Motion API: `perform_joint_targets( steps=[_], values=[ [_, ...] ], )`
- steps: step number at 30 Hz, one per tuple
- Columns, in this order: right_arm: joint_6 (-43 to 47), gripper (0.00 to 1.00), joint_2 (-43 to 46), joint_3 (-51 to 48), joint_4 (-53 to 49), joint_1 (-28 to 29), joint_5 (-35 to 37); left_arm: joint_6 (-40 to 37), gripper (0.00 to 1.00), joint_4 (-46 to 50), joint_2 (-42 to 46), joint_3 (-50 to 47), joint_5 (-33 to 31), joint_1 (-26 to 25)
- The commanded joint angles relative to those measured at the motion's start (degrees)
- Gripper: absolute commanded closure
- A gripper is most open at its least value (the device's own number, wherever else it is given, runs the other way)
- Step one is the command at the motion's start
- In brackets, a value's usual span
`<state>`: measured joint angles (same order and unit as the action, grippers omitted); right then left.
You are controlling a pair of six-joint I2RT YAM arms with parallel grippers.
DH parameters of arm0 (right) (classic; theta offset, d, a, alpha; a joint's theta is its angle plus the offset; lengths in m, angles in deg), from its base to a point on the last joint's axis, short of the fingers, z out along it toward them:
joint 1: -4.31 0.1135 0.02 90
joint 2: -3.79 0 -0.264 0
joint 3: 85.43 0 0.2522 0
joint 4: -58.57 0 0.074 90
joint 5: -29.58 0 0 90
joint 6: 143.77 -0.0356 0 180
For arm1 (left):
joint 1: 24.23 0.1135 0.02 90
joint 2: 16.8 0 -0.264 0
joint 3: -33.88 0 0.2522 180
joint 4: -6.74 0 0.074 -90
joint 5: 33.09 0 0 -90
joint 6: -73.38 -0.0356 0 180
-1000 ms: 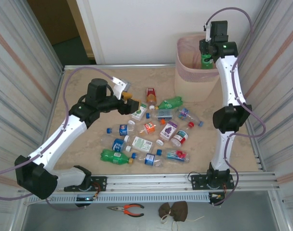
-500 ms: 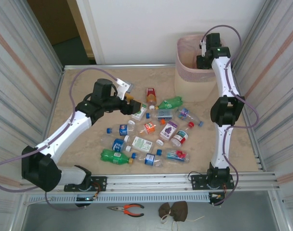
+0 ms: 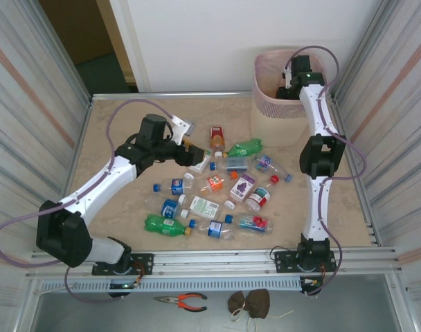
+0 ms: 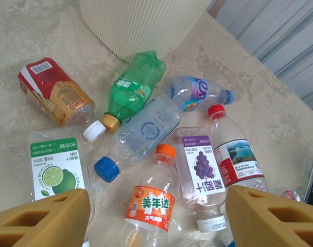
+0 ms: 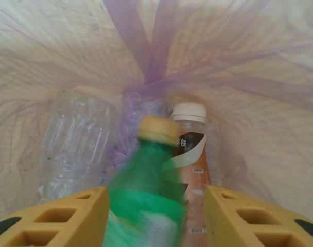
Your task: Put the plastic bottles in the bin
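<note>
the right gripper (image 3: pixel 288 84) hangs inside the bin (image 3: pixel 273 124) at the table's (image 3: pixel 127 117) far right corner. its fingers are apart: in the wrist view a blurred green bottle (image 5: pixel 146 200) shows between them, clear of one finger. past it, a clear bottle (image 5: pixel 74 149) and a brown white-capped bottle (image 5: pixel 190 149) lie on the pink liner (image 5: pixel 259 77). the left gripper (image 4: pixel 156 199) hovers over the plastic bottles (image 3: pixel 217 190) scattered mid-table, fingers wide apart and holding nothing, above an orange-labelled bottle (image 4: pixel 151 203), a grape-labelled bottle (image 4: pixel 203 175) and a lime-labelled bottle (image 4: pixel 53 170).
</note>
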<state>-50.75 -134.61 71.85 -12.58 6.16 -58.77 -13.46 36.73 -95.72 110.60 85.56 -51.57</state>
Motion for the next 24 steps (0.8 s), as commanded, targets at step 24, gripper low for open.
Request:
perform_joint_targets(
  steps=[24],
  values=[
    [-4.5, 0.34, 19.2, 0.9, -3.6, 1.4, -0.8, -4.6, 0.32, 13.8, -10.0, 6.0, -8.2, 0.4]
  ],
)
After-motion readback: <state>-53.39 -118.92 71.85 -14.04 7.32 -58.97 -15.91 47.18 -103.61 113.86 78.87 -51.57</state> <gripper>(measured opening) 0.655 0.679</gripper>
